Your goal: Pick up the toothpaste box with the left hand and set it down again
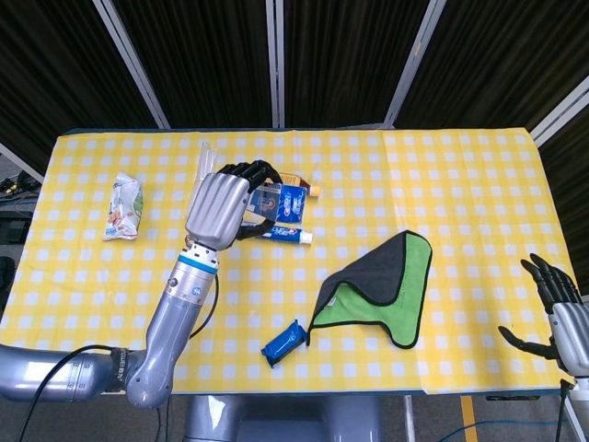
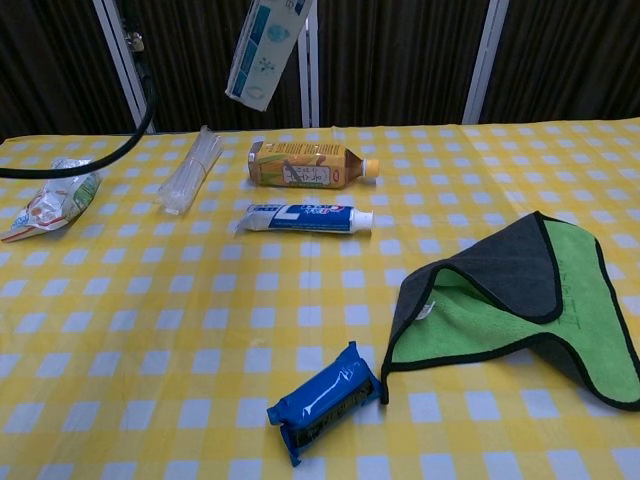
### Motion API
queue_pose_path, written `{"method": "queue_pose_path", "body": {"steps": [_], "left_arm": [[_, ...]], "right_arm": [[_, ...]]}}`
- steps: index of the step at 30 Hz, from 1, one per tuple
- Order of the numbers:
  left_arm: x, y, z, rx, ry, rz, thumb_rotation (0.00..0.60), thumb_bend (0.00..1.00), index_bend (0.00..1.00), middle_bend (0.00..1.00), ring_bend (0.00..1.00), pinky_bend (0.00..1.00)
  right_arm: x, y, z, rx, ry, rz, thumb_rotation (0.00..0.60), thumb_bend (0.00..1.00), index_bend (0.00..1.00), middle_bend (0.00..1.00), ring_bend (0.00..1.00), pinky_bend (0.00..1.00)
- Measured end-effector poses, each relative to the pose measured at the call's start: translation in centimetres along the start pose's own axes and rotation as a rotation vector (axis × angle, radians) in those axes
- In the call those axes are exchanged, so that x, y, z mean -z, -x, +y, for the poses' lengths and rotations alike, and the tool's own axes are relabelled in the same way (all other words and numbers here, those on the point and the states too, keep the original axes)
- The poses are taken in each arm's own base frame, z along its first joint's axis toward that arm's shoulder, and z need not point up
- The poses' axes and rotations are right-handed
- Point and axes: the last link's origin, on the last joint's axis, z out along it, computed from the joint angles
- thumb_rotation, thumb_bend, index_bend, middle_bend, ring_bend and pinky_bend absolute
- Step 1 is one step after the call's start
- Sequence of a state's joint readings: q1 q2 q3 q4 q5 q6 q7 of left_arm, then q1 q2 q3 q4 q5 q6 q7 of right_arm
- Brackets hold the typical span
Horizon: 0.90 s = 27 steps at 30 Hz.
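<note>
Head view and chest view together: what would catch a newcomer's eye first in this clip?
The left robot hand holds the white-and-blue cardboard toothpaste box high above the yellow checked tablecloth. Under it, a white-and-blue toothpaste tube lies flat, in front of the amber drink bottle lying on its side. To the right sits a folded green-and-grey microfibre cloth, with the right robot hand open at the table's edge.
</note>
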<state>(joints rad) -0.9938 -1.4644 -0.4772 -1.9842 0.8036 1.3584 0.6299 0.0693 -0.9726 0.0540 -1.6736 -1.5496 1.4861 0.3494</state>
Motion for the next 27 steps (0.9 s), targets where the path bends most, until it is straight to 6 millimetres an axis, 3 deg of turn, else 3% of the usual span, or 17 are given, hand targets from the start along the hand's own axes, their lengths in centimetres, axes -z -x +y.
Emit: {"method": "queue_pose_path", "body": {"steps": [5,11,13,18,21,27], "left_arm": [[1.1,1.3,-1.3,-0.080,-0.059,-0.131,0.600,0.42,0.49,0.30,0.34,0.36],[3.8,4.1,-3.8,-0.167,-0.120,-0.308,0.600,0.42,0.48,0.28,0.33,0.35],[4.8,5.1,-4.8,-0.198,-0.135,-0.354,0.600,0.40,0.44,0.23,0.28,0.32],[7.0,7.3,-6.8,-0.257,-0.164,-0.434,0.600,0.18,0.20,0.03,0.08,0.18],[7.9,8.0,-7.6,-0.274,-0.170,-0.457,0.600,0.14,0.09,0.00,0.00,0.07],[9.6,8.6,-9.2,-0.263,-0.188,-0.462,0.600,0.14,0.05,0.00,0.00,0.01]], "right_arm": [[0.0,0.0,0.0,0.001,-0.002,0.005,0.600,0.08,0.00,0.00,0.00,0.00],[0.0,-0.2,-0.1,0.002,-0.002,0.013,0.600,0.08,0.00,0.00,0.00,0.00],[0.0,-0.2,-0.1,0.004,-0.003,0.016,0.600,0.08,0.00,0.00,0.00,0.00],[0.2,-0.3,-0.2,0.005,-0.006,0.022,0.600,0.08,0.00,0.00,0.00,0.00],[0.2,-0.3,-0.2,0.007,-0.007,0.020,0.600,0.08,0.00,0.00,0.00,0.00],[0.3,0.0,-0.3,0.015,-0.012,0.013,0.600,0.08,0.00,0.00,0.00,0.00]]}}
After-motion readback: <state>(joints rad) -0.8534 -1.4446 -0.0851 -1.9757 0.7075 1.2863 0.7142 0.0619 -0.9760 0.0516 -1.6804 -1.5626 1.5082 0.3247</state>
